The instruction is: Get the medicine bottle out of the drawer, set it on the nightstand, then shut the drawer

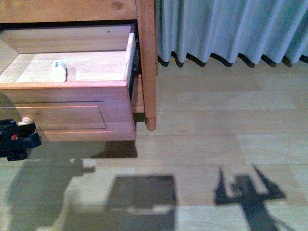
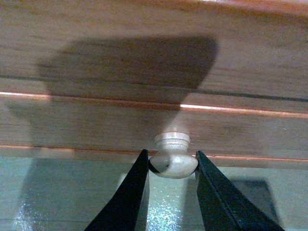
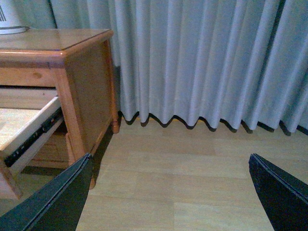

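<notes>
The drawer (image 1: pixel 72 118) of the honey-brown nightstand (image 1: pixel 147 57) stands pulled out, its pale interior showing. The small white medicine bottle (image 1: pixel 58 70) lies on the drawer floor near the front wall. My left gripper (image 1: pixel 19 137) is shut on the round drawer knob (image 2: pixel 173 161); in the left wrist view both black fingers (image 2: pixel 130 192) press the knob's sides. My right gripper (image 3: pixel 171 192) is open over bare floor to the right of the nightstand (image 3: pixel 82 91), holding nothing. It is outside the front view; only its shadow falls on the floor.
A grey pleated curtain (image 1: pixel 231 29) hangs behind and right of the nightstand. Pale wood flooring (image 1: pixel 216 134) spreads in front. The base of a white object (image 3: pixel 9 24) stands on the nightstand top. The open drawer's slide rail (image 3: pixel 33 137) faces my right gripper.
</notes>
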{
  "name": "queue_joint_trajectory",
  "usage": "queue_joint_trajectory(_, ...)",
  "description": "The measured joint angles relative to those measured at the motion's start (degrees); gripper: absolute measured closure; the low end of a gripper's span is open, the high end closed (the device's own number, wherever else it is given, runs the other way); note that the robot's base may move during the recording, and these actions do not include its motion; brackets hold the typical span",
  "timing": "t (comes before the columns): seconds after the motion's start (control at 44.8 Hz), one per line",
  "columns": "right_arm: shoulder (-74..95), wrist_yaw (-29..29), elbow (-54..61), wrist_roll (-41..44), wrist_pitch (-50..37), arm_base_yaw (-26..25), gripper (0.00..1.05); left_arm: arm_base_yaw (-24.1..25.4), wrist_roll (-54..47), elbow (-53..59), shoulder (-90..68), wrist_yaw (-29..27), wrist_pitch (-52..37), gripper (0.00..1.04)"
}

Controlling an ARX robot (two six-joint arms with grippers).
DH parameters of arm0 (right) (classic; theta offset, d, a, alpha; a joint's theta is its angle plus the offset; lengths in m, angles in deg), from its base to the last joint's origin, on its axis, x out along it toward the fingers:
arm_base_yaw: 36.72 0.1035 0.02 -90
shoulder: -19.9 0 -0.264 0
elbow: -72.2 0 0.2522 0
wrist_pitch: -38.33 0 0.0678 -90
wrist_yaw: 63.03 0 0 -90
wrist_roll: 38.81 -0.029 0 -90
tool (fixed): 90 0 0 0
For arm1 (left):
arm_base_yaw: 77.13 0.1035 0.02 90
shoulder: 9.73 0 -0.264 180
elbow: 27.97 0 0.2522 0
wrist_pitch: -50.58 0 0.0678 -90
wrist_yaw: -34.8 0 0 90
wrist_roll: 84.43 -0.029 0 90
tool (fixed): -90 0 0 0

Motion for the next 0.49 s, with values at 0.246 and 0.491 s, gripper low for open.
queue_joint_trajectory(0.246,0.00,0.00,0.00,0.00,0.00,0.00,0.07,-1.70,3.56,4.61,3.72,-1.09,0.37,0.67)
queue_joint_trajectory(0.491,0.00,0.00,0.00,0.00,0.00,0.00,0.07,-2.69,6.54,8.92,9.68,-0.57,4.50,0.30)
